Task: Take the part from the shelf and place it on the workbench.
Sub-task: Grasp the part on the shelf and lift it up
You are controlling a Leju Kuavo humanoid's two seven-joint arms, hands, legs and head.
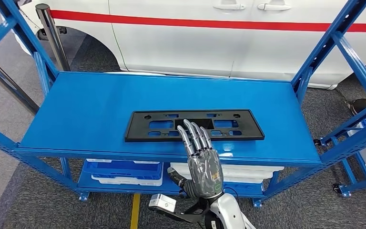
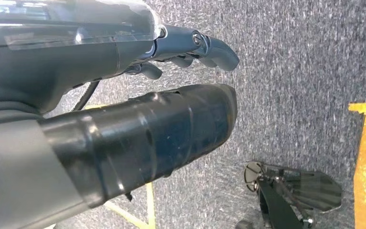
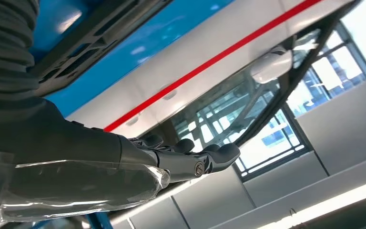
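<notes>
My right hand [image 1: 204, 167] reaches out flat, fingers straight and close together, holding nothing, its fingertips over the near edge of the flat black rectangular plastic frame with cut-outs [image 1: 157, 125]. That frame lies on the blue metal shelf [image 1: 76, 114]. My left hand [image 2: 186, 47] hangs over grey carpet, fingers loosely curled, empty. I can read no writing anywhere.

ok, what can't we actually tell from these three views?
- Contact: in the head view the right hand has its fingertips over the flat black rectangular plastic part on the blue metal shelf; touching or hovering is unclear.
- Lower shelf: white and blue trays are mostly hidden by the shelf's top deck.
- Left hand: its thumb blocks part of the wrist view, so what lies behind the thumb is unclear.
</notes>
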